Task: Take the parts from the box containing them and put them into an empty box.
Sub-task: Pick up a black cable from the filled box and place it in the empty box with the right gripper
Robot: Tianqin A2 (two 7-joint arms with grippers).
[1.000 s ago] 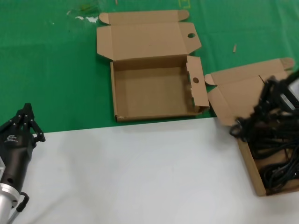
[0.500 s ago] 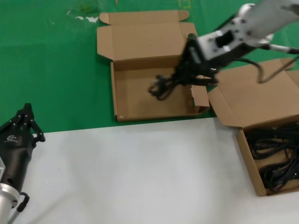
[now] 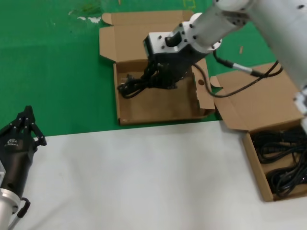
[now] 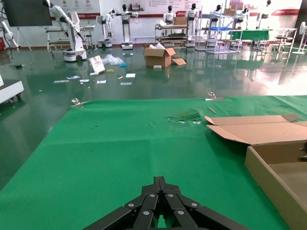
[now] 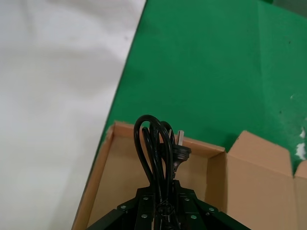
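My right gripper (image 3: 152, 75) is shut on a black looped power cable (image 3: 135, 84) and holds it over the open cardboard box with round holes (image 3: 125, 116), near its far left corner. The right wrist view shows the cable's loops and plug (image 5: 156, 148) sticking out past the jaws (image 5: 164, 188) above that box's floor (image 5: 117, 182). The box with plain flaps (image 3: 256, 170) stands at the right and holds several more black cables (image 3: 283, 163). My left gripper (image 3: 28, 120) is shut and empty, parked at the near left; its wrist view shows the fingertips (image 4: 160, 183) together.
The holed box lies on a green mat (image 3: 53, 72) that meets a white table surface (image 3: 134, 177), the right box mostly on the white surface. Both lids lie open toward the back. A cable from my right arm (image 3: 240, 81) hangs over the right box's lid (image 3: 259, 103).
My right gripper has carried the cable from over the right box leftward, across the holed box, to its far left part. The left arm has not moved.
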